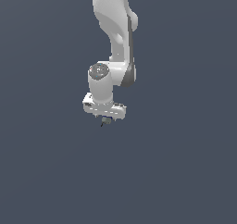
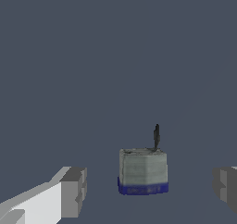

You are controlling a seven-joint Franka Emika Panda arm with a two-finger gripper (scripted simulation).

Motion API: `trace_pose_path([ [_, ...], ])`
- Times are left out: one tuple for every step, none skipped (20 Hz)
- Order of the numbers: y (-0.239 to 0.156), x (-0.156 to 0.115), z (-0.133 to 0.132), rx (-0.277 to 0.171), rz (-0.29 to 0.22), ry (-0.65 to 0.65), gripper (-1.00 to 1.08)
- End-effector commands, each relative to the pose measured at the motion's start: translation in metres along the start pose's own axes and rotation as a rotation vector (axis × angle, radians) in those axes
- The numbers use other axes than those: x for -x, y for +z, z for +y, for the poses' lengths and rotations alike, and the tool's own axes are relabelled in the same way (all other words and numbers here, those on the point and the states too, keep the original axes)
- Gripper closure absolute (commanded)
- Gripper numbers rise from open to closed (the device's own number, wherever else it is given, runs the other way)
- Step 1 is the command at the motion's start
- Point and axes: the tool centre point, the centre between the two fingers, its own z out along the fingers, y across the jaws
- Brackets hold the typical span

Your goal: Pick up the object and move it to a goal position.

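Wrist view: the object [image 2: 142, 172] sits between the parted jaws.

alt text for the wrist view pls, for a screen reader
A small grey-green block with a blue band and a thin dark stem on its upper face sits between the two open fingers of the gripper, touching neither. One grey fingertip shows on one side, the other at the opposite edge of the picture. Everything else is plain dark blue-grey.
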Motion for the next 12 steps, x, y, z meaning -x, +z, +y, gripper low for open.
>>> trace_pose_path([
  [0.010, 0.005, 0.004, -0.001, -0.003, 0.013, -0.92],
  [0.012, 0.007, 0.005, -0.001, -0.004, 0.016, -0.92],
  [0.014, 0.008, 0.006, -0.001, -0.004, 0.019, -0.92],
  [0.016, 0.009, 0.006, -0.001, -0.005, 0.021, -0.92],
  [0.017, 0.009, 0.006, -0.001, -0.005, 0.022, -0.92],
  [0.017, 0.010, 0.006, -0.001, -0.005, 0.022, -0.92],
  [0.016, 0.009, 0.006, 0.000, -0.006, 0.020, -0.92],
  [0.016, 0.009, 0.006, 0.000, -0.006, 0.020, -0.92],
  [0.017, 0.009, 0.006, 0.000, -0.006, 0.020, -0.92],
  [0.019, 0.009, 0.006, 0.000, -0.006, 0.020, -0.92],
  [0.021, 0.009, 0.006, 0.000, -0.006, 0.020, -0.92],
  [0.024, 0.009, 0.006, 0.000, -0.006, 0.020, -0.92],
])
